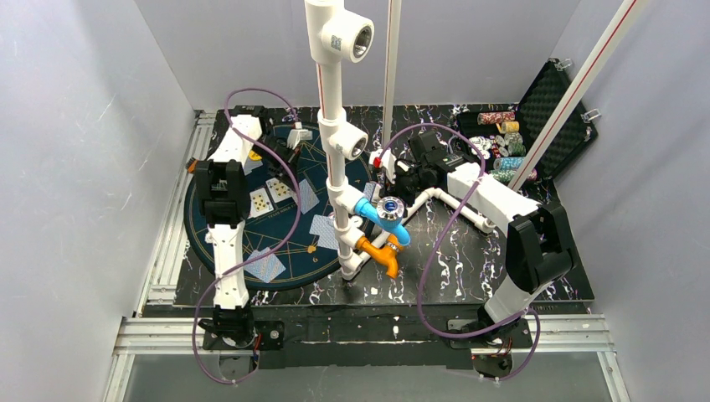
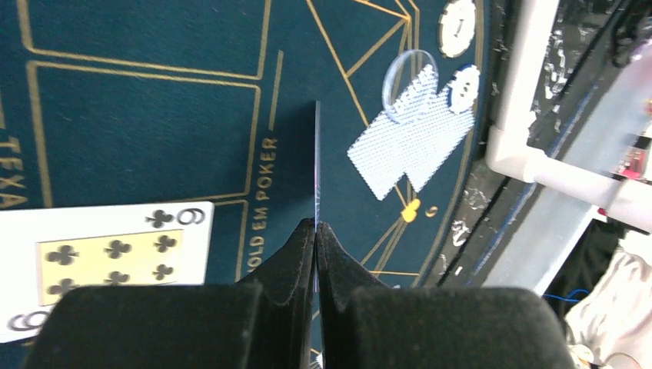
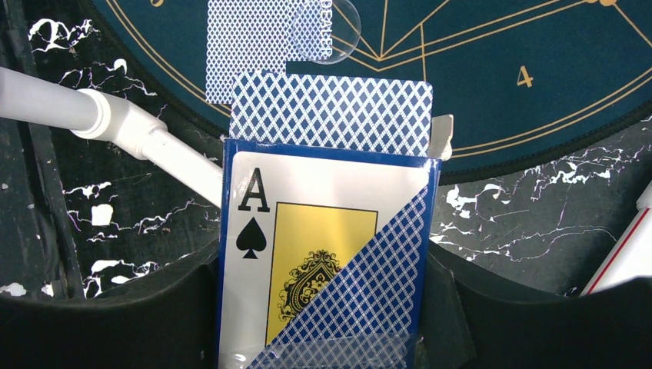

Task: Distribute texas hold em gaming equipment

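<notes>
My left gripper [image 2: 316, 224] is shut on one playing card [image 2: 317, 161], seen edge-on above the blue poker mat [image 2: 154, 115]. A face-up six of clubs [image 2: 100, 257] lies to its left; two face-down cards [image 2: 411, 142], a clear dealer button [image 2: 410, 84] and two pale chips [image 2: 457, 27] lie to the right. My right gripper [image 3: 327, 323] grips the blue card box [image 3: 327, 254] printed with an ace of spades, and the blue-backed deck [image 3: 332, 111] sticks out of its top. In the top view the left gripper [image 1: 293, 138] hangs over the mat's far side.
A white PVC pipe frame [image 1: 335, 126] with blue and orange fittings stands mid-table, between the arms. An open black case [image 1: 544, 100] with stacks of chips [image 1: 502, 142] sits at the back right. Several cards [image 1: 264, 265] lie spread on the mat [image 1: 218, 268].
</notes>
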